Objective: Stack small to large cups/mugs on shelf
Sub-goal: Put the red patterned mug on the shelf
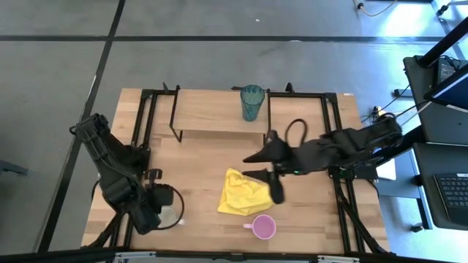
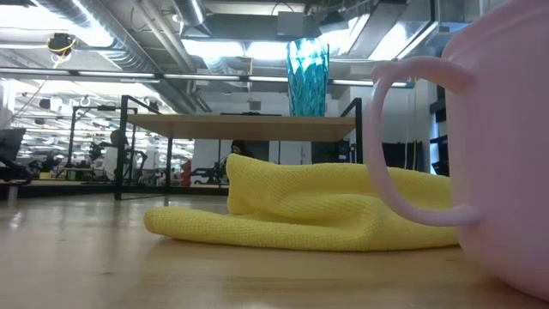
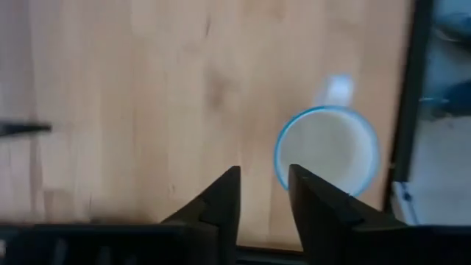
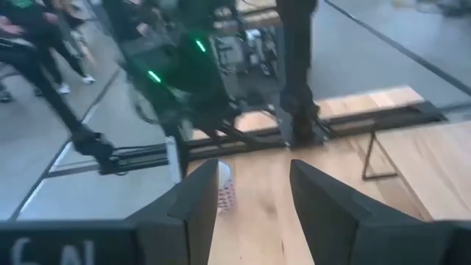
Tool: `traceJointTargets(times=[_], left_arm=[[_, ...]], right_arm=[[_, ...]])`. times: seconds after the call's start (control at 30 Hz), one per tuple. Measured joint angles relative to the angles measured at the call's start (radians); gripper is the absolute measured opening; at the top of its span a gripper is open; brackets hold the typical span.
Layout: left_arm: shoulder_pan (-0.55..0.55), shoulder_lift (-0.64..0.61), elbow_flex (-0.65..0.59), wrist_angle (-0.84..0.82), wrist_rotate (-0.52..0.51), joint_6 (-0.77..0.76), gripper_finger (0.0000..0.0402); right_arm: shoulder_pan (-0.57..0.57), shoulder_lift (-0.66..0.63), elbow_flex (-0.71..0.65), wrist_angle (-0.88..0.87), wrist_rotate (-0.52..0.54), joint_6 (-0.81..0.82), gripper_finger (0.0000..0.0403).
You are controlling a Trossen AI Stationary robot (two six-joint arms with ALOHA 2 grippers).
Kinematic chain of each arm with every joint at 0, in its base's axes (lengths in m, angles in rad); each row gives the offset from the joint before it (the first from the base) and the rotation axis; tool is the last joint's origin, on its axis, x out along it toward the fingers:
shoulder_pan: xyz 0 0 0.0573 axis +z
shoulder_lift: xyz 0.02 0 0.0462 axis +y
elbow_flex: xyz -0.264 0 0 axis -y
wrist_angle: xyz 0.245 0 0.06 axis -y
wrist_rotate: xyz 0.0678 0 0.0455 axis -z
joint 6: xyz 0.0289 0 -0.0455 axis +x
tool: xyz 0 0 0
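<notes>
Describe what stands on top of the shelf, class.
Only the teal tumbler stands upright on the shelf, near its right end. What lies beneath the board cannot be seen from above.

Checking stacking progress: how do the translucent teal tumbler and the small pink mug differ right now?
The translucent teal tumbler stands on the light-wood shelf; the small pink mug sits on the tabletop. The tumbler is taller and handleless; the mug has a handle. Both stand upright, ungripped.
</notes>
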Motion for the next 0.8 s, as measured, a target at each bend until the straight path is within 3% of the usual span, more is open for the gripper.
traceJointTargets(times=[0.3,0.5,0.8], left_arm=[[-0.03,0.0,-0.194,0.138,0.066,-0.11,0.0146],[-0.03,0.0,-0.23,0.134,0.053,-0.085,0.0149],[-0.03,0.0,-0.244,0.169,0.09,-0.17,0.0159]], right_arm=[[0.069,-0.067,0.0,-0.335,0.0,0.132,0.017],[0.081,-0.063,-0.016,-0.345,0.001,0.15,0.017],[0.081,-0.063,-0.019,-0.347,0.052,0.173,0.017]])
